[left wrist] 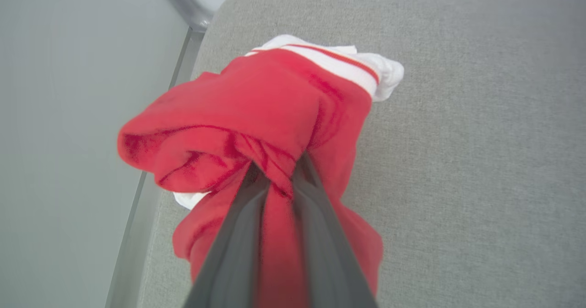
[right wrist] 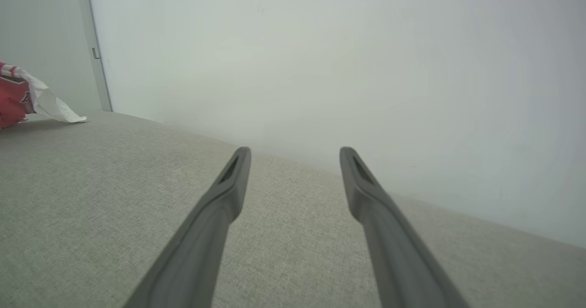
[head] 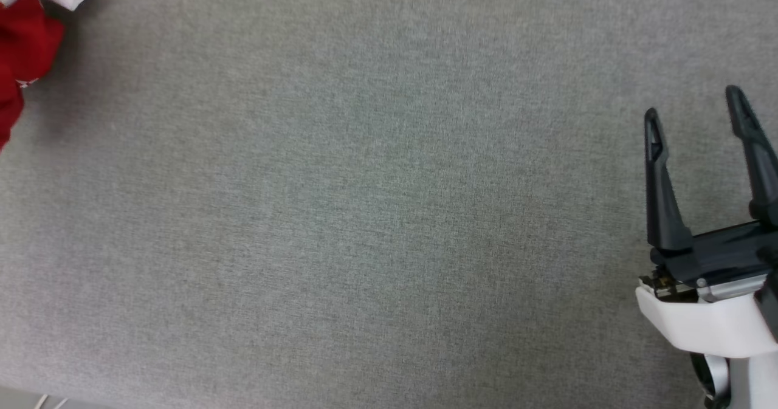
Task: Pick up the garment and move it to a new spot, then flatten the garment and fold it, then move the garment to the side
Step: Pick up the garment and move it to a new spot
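Slip risk: the left gripper (left wrist: 274,170) pinches only a narrow twist of red cloth, so the garment (left wrist: 256,111) could slide free if its own weight tugs or the move is jerky.
Edge risk: the bundle sits close to the left rim of the grey fabric surface (left wrist: 458,161), and a drop there could send it over the side.
Tangle risk: the jersey is bunched, with a white sleeve (left wrist: 384,74) tucked behind, so setting it down carelessly may trap folds that hinder flattening.
Left gripper: fingers are closed together on red fabric, which wraps around and between them.
Garment: it is balled around the left fingertips. In the head view the garment (head: 24,50) is at the upper left corner. I cannot tell whether it rests on the surface or hangs just above it.
Right gripper (head: 693,102): spread wide and holding nothing, it is at the lower right, well apart from the garment.
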You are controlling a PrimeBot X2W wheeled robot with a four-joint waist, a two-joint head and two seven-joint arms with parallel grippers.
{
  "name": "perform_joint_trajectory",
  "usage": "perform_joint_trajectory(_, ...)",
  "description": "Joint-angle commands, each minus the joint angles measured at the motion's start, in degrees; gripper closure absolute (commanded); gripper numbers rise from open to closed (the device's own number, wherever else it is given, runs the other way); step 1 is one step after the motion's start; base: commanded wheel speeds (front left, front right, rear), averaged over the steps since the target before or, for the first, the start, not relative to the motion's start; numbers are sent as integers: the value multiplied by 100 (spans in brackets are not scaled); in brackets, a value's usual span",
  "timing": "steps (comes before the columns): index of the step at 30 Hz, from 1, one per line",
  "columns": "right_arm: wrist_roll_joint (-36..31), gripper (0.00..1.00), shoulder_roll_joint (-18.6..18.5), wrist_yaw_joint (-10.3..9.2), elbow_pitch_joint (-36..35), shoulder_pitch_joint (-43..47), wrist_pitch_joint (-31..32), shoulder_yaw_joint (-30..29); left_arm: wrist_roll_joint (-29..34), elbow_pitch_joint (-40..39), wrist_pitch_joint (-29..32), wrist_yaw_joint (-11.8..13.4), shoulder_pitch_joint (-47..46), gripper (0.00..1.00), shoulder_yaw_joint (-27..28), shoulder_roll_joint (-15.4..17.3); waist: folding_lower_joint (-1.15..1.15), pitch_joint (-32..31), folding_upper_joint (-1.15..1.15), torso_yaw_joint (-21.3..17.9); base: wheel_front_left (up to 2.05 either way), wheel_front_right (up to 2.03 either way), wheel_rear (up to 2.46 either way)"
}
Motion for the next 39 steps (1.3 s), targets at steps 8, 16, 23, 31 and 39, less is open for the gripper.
perform_joint_trajectory(8, 119, 0, 170, -4, 182, -2, -14, 96, 114, -796, -44, 4, -597, 100, -396, 393, 0, -738, 0, -73, 0, 0, 0)
perform_joint_trajectory(16, 237, 0, 296, -4, 311, 116, -14, 95, 270, -1845, 221, 4, -1249, 100, -881, 614, 0, -1203, 0, -337, 0, 0, 0)
perform_joint_trajectory(23, 393, 0, 332, -4, 377, 168, -14, 97, 429, -2674, 464, 4, -1773, 100, -1429, 533, 0, -1487, 0, -716, 0, 0, 0)
perform_joint_trajectory(31, 686, 0, 335, -4, 430, 247, -14, 103, 439, -3259, 552, 4, -2189, 100, -2080, 141, 0, -1732, 0, -1228, 0, 0, 0)
perform_joint_trajectory(39, 842, 0, 336, -3, 484, 296, -14, 121, 445, -3871, 506, 4, -2085, 100, -2716, -240, 0, -1864, 0, -1682, 0, 0, 0)
